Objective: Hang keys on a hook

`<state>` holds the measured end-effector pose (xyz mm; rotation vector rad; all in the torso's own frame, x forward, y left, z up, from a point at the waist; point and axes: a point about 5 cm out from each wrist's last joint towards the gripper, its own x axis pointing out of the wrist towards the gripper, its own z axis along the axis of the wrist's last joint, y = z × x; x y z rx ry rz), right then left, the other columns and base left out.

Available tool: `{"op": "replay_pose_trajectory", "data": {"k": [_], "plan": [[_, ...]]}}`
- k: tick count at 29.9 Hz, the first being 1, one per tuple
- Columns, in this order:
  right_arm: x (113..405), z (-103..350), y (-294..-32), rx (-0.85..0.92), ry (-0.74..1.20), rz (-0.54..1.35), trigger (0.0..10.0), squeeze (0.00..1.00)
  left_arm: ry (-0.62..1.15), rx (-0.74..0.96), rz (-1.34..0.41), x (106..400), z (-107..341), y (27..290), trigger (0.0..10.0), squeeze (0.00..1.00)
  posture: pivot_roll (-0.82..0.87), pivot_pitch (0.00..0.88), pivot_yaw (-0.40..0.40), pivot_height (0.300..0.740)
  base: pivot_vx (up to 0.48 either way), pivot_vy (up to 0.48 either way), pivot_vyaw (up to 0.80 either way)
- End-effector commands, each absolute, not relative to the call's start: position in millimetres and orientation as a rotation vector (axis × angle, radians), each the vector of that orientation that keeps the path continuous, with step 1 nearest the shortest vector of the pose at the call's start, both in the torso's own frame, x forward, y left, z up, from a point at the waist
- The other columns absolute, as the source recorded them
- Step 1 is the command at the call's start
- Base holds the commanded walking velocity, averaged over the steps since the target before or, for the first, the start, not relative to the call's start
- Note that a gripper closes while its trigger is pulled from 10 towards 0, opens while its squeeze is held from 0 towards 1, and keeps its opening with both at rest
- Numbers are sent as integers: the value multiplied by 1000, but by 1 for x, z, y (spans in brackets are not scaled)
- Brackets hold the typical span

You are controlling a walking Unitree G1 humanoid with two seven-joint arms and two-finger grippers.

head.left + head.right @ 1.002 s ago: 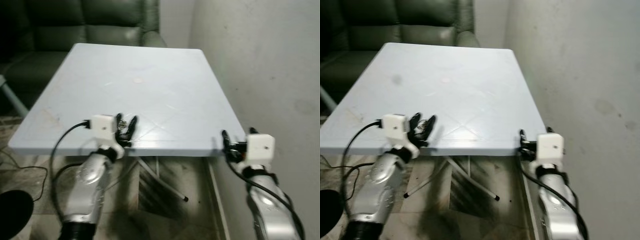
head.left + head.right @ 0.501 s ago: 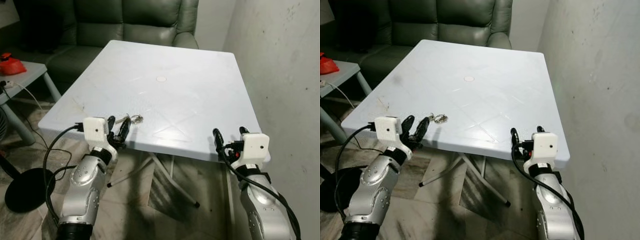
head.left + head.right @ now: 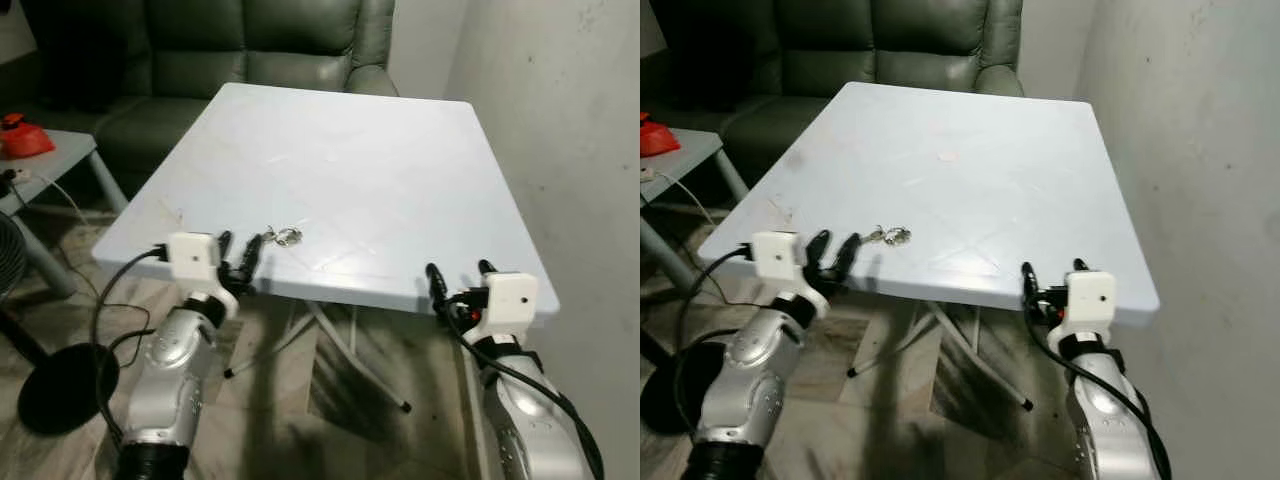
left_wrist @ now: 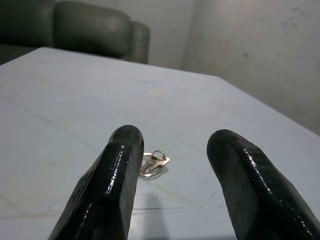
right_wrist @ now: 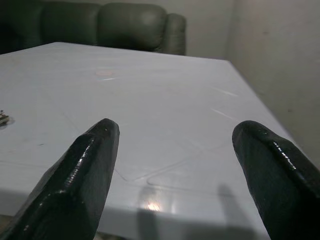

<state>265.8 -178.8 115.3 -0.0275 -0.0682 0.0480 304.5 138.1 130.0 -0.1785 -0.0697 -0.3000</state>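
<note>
Far left: a red object [image 3: 22, 135] rests on a grey side table [image 3: 60, 160], with a black round base [image 3: 55, 385] on the floor below it. Behind stands a dark green sofa [image 3: 250, 40].

Left of centre: the left gripper [image 3: 240, 262] is held at the near edge of the white table [image 3: 400, 170], its two black fingers [image 4: 107, 190] spread apart and holding nothing. The left wrist view looks along these fingers across the tabletop toward the keys.

Centre: the keys [image 3: 285, 237], a small metal bunch on a ring, lie flat on the white table near its front edge, just beyond the left gripper's fingertips and apart from them. In the left wrist view the keys [image 4: 152, 164] appear between the two fingers, nearer the finger on that picture's left side. A faint round mark [image 3: 947, 156] sits on the tabletop farther back. Crossed metal legs [image 3: 330, 340] show beneath the table.

Right of centre: the right gripper [image 3: 458, 285] hangs at the table's near right corner, fingers [image 5: 85, 175] wide apart and empty.

Far right: a pale, stained wall [image 3: 560, 130] runs beside the table.
</note>
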Motion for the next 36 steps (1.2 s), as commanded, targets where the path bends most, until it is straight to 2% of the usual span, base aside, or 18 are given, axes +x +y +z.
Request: {"op": "replay_pose_trajectory", "data": {"k": [1,36], "plan": [[267,121,-172,-10,-89,71,10000,0,-67,-160,-284,306,131,147,10000,0,-125,18,-36,724,0,472,0],[269,121,-166,-4,-86,129,10000,0,-48,-153,-268,308,128,148,10000,0,-112,0,-51,724,0,441,0]]}}
